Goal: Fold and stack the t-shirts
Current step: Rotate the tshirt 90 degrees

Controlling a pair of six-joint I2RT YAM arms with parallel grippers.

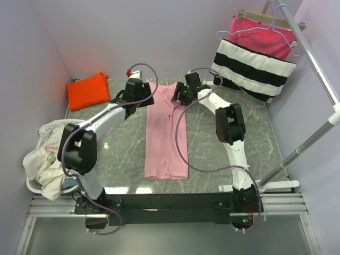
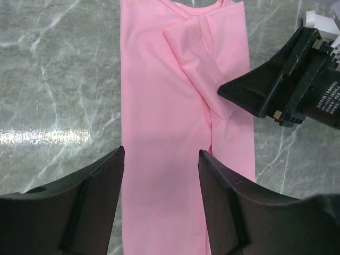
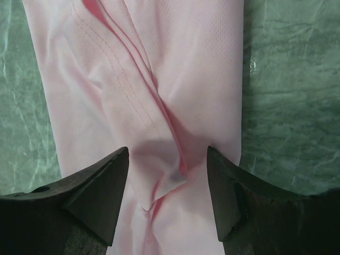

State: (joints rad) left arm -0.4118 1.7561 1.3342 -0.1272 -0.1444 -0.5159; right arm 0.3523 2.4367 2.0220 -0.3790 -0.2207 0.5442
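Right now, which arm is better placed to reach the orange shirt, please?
Left, probably: the orange shirt lies in the far left corner, nearest the left arm; the right arm sits beyond the pink shirt.

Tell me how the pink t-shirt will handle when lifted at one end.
The pink t-shirt will probably sag limply; soft creases show thin, floppy fabric. Its folded-in sides lie loose, so they would likely fall open. Pushed, it may bunch on the table rather than slide.

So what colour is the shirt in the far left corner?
The shirt is bright orange; see the top view.
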